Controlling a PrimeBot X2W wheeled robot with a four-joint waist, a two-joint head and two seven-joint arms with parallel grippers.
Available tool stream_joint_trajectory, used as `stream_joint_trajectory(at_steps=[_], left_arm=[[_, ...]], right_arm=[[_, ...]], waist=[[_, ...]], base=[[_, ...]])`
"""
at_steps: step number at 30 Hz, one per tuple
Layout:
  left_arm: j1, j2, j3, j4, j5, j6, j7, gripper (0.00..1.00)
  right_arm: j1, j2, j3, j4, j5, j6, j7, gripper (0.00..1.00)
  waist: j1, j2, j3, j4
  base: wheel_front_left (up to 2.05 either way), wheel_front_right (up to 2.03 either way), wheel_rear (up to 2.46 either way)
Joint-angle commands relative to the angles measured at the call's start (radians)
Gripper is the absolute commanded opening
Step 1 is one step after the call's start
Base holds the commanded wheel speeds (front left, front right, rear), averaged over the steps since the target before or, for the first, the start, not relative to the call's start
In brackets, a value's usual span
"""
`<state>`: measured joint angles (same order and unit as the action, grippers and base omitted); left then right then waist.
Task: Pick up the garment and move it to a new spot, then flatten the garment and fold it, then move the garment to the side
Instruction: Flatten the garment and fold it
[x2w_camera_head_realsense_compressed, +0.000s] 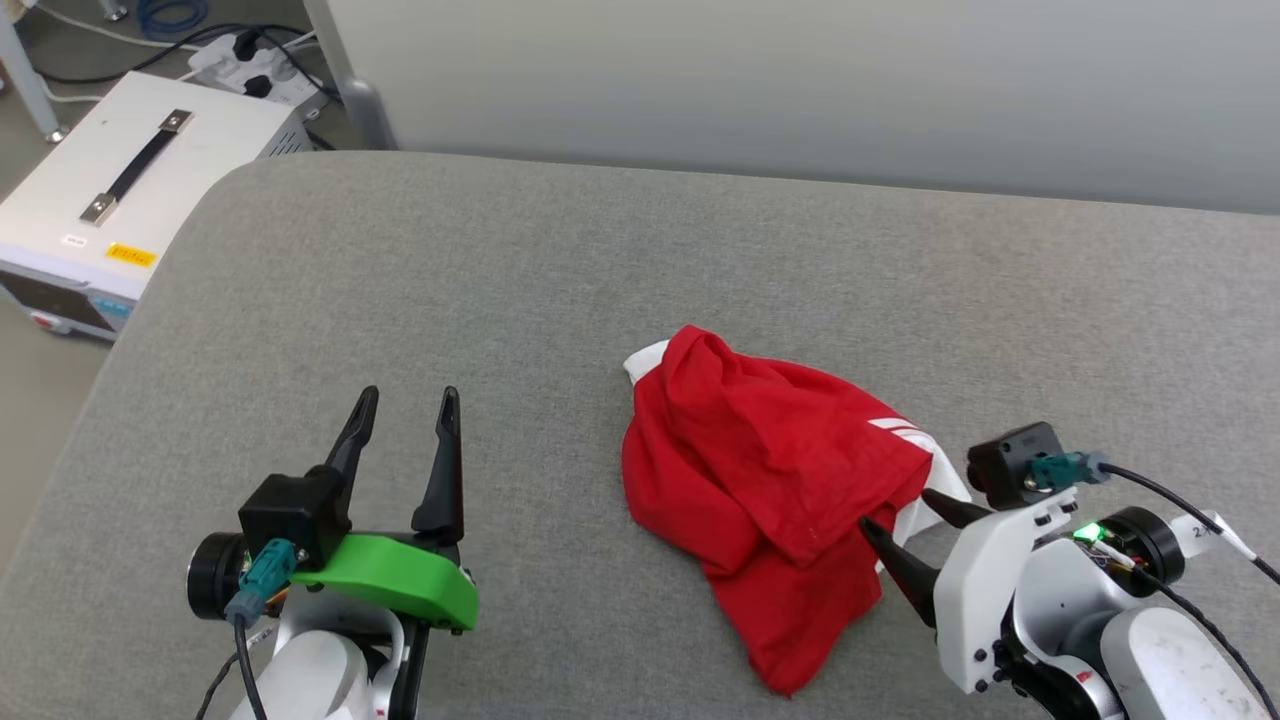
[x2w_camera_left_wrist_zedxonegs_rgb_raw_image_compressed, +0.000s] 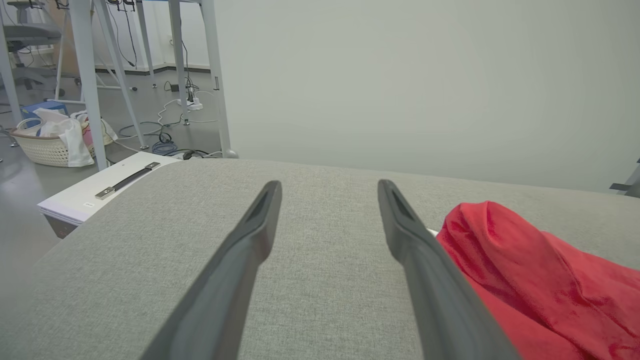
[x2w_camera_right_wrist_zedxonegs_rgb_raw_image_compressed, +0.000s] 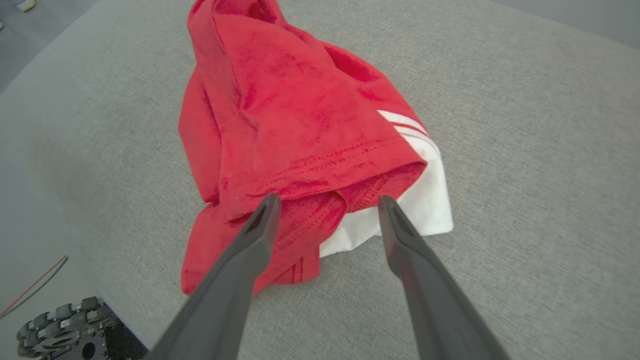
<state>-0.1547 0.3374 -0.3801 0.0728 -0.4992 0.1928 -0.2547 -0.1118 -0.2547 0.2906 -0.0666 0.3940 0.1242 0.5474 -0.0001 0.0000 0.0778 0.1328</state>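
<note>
So, pickup comes first: the shirt (x2w_camera_head_realsense_compressed: 760, 470) lies crumpled on the bench (x2w_camera_head_realsense_compressed: 500, 280). My right tool (x2w_camera_head_realsense_compressed: 893, 507) gapes empty at its hem, and my left tool (x2w_camera_head_realsense_compressed: 411, 392) is open, empty and apart. Next I'd close on the cloth.

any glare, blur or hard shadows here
Head view: soft even light, no glare, faint shadow beside the shirt. Left wrist view: fingers loom large and soft near the lens. Right wrist view: shirt sharp, dim shadow on the table to its left.

Soft, even light filling the room, faint shadows gathering under the garment (x2w_camera_head_realsense_compressed: 760, 470), wrist views bowing at the edges, near fingers (x2w_camera_left_wrist_zedxonegs_rgb_raw_image_compressed: 225, 290) blurring.
</note>
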Motion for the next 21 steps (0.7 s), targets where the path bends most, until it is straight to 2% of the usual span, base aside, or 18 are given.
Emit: stream_joint_trajectory(at_steps=[1, 8, 13, 14, 15, 21], left_arm=[[-0.021, -0.008, 0.003, 0.001, 0.01, -0.006, -0.005, 1.0], [-0.048, -0.033, 0.01, -0.002, 0.032, -0.014, -0.006, 1.0], [-0.056, -0.047, 0.019, -0.008, 0.053, -0.02, -0.007, 1.0], [-0.057, -0.05, 0.021, -0.009, 0.057, -0.022, -0.007, 1.0], [-0.056, -0.052, 0.023, -0.01, 0.061, -0.023, -0.007, 1.0], [-0.053, -0.056, 0.038, -0.015, 0.085, -0.027, -0.007, 1.0]], right_arm=[[-0.032, -0.017, 0.027, 0.007, 0.014, 0.007, 0.018, 1.0], [-0.146, -0.074, 0.175, 0.061, 0.067, 0.007, 0.097, 1.0], [-0.182, -0.1, 0.239, 0.125, 0.103, 0.007, 0.154, 1.0], [-0.185, -0.103, 0.249, 0.134, 0.114, 0.007, 0.167, 0.36], [-0.189, -0.107, 0.256, 0.137, 0.12, 0.007, 0.171, 0.0], [-0.238, -0.11, 0.252, 0.095, 0.127, 0.007, 0.12, 0.0]], waist=[[0.0001, 0.0, 0.036, 0.039], [0.0001, 0.0, 0.074, 0.071], [0.0001, 0.0, 0.08, 0.081], [0.0001, 0.0, 0.08, 0.082], [0.0001, 0.0, 0.081, 0.082], [0.0001, 0.0, 0.081, 0.072]], base=[[0.0, 0.0, 0.0], [0.0, 0.0, 0.0], [0.0, 0.0, 0.0], [0.0, 0.0, 0.0], [0.0, 0.0, 0.0], [0.0, 0.0, 0.0]])
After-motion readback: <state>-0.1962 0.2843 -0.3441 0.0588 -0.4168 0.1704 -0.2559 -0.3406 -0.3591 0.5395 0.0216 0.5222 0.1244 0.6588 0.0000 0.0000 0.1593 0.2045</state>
